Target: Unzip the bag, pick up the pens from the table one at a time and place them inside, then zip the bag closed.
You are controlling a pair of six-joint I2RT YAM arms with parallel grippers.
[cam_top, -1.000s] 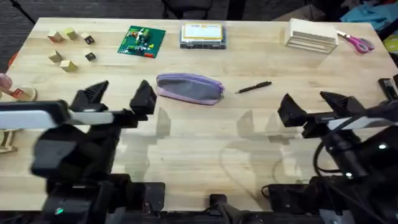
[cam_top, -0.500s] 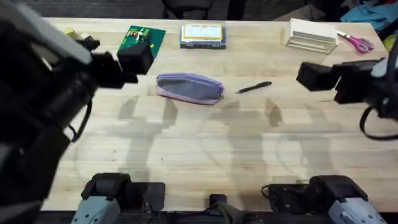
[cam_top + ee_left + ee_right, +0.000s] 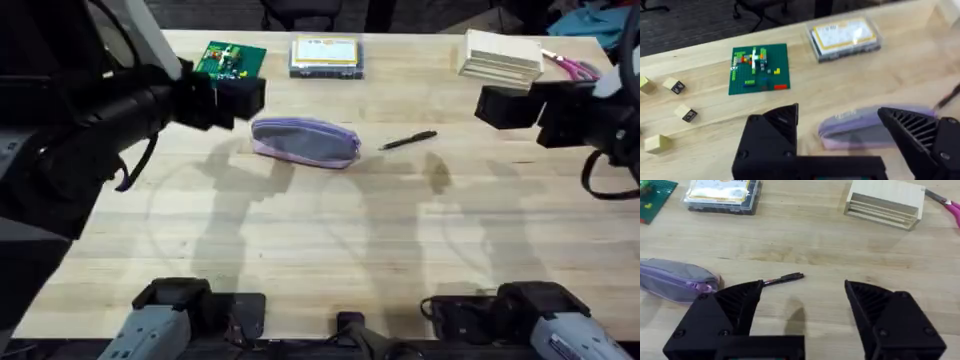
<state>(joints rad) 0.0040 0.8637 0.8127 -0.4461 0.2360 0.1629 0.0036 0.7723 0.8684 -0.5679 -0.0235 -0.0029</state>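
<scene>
Bag: the lavender bag (image 3: 305,141) lies on the table (image 3: 330,240) a little left of the middle, toward the far side, its long axis running left to right, zipper along the top.
Pen: one black pen (image 3: 408,141) lies just right of the bag, apart from it, long axis nearly left to right, its right end tipped slightly toward the far edge.
Left gripper: the left gripper (image 3: 840,125) hangs above the table beside the bag's left end, fingers spread wide with nothing between them.
Right gripper: the right gripper (image 3: 802,292) hangs off to the right of the pen, fingers likewise wide apart and empty.
Left wrist view: brings out small wooden cubes (image 3: 675,86) to the left of the green brick plate (image 3: 759,68), which the arm covers from overhead.
Right wrist view: shows the pen's (image 3: 783,278) right end lying clear of the bag's (image 3: 677,280) rounded end.
Overhead: the whole far row, from the green plate past the clear plastic box (image 3: 325,56) and wooden block stack (image 3: 502,57) to the pink scissors (image 3: 572,67).
</scene>
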